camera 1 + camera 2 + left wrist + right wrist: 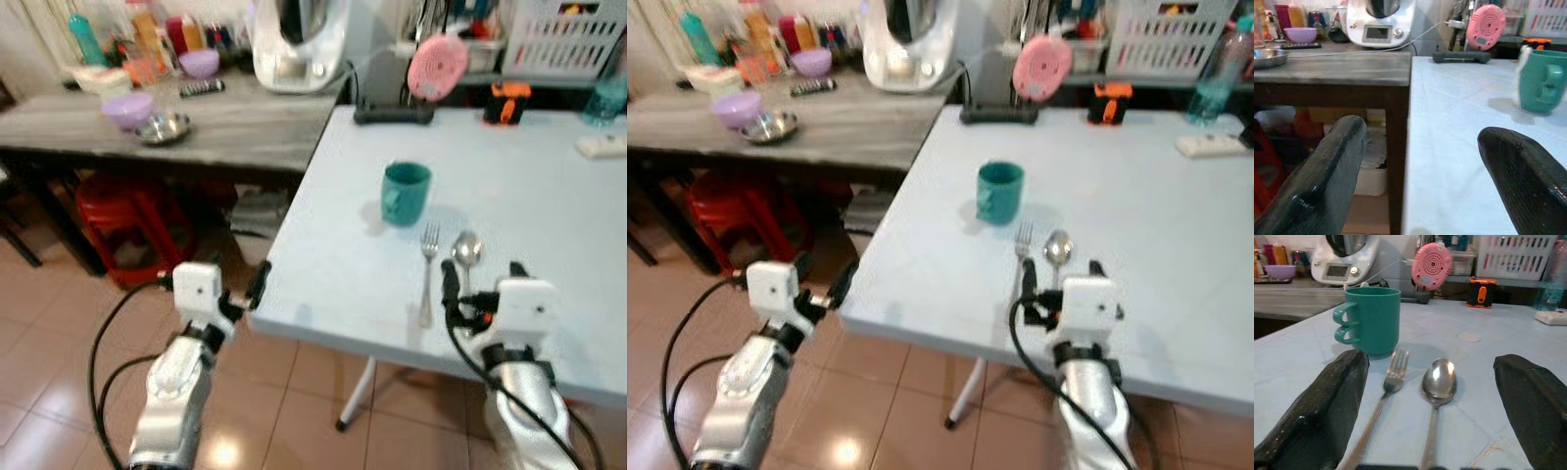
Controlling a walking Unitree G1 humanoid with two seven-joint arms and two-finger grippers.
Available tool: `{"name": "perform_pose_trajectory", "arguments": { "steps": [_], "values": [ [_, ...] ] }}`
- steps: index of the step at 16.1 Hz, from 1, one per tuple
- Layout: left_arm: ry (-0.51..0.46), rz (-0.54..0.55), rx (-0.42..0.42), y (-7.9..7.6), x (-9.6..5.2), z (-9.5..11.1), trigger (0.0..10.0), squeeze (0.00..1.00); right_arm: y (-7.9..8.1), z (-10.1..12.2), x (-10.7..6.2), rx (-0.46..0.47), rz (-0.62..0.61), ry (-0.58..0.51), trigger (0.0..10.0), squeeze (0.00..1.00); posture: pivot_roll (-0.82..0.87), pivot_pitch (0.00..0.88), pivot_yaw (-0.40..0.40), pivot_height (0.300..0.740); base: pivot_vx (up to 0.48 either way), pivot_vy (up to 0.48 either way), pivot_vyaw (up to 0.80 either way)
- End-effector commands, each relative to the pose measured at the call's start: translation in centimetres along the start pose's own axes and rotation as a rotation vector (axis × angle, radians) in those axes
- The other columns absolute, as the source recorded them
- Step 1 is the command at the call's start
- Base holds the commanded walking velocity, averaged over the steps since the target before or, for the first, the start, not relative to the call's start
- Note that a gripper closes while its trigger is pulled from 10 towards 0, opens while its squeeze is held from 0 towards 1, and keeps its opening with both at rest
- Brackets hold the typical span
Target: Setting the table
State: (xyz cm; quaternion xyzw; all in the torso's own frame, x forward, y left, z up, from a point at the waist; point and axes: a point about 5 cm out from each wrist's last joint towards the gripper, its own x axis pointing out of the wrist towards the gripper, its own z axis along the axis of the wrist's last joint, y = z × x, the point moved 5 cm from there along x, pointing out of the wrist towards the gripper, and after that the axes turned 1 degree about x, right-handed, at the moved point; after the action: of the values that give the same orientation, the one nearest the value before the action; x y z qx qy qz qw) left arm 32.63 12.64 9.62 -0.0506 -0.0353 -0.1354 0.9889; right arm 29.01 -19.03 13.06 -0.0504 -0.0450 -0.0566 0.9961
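Steel fork [1383, 399] and spoon [1436, 396] lie between the open right hand's [482, 286] fingers; either could probably be nudged toward the bench [323, 264] edge, while the open left hand [235, 294] hovers beside it

Right gripper [1432, 431] fingers spread wide at near edge of pale blue table [549, 196]; fork [1386, 396] and spoon [1437, 387] lie side by side in gap between fingers. Teal mug [406, 193] stands just beyond fork, left of straight path ahead. Tabletop right of spoon bare. Left gripper [1420, 171] open at table's left corner; dark side table [245, 127] close by.
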Motion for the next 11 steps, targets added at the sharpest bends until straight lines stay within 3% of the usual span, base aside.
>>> {"name": "perform_pose_trajectory", "arguments": {
  "steps": [1, 5, 9, 11],
  "values": [
    [-0.006, -0.001, 0.023, 0.6, -0.1, 0.3, 10.0, 0.0, 0.3, 0.3, 0.1, 0.002, 0.011, -0.007, 10.0, 0.0, -0.16, 0.0, 0.093, 0.74, 0.0, 0.0, 0.0],
    [-0.005, -0.023, 0.0, 0.2, -0.2, 0.2, 10.0, 0.0, 0.4, 0.4, 0.2, -0.01, 0.015, -0.012, 10.0, 0.0, -0.16, 0.0, 0.09, 0.74, 0.0, 0.0, 0.68],
    [-0.005, -0.035, -0.001, 0.0, -0.1, 0.2, 10.0, 0.0, -0.6, -0.1, 0.5, 0.006, -0.052, 0.012, 10.0, 0.0, -0.16, 0.0, 0.093, 0.74, 0.0, 0.0, 0.0],
    [-0.002, -0.049, -0.008, -0.2, -0.1, 0.1, 10.0, 0.0, -2.3, -1.4, 0.5, 0.026, -0.148, 0.083, 10.0, 0.0, -0.16, 0.0, 0.093, 0.74, 0.0, 0.0, 0.0]
  ]
}}
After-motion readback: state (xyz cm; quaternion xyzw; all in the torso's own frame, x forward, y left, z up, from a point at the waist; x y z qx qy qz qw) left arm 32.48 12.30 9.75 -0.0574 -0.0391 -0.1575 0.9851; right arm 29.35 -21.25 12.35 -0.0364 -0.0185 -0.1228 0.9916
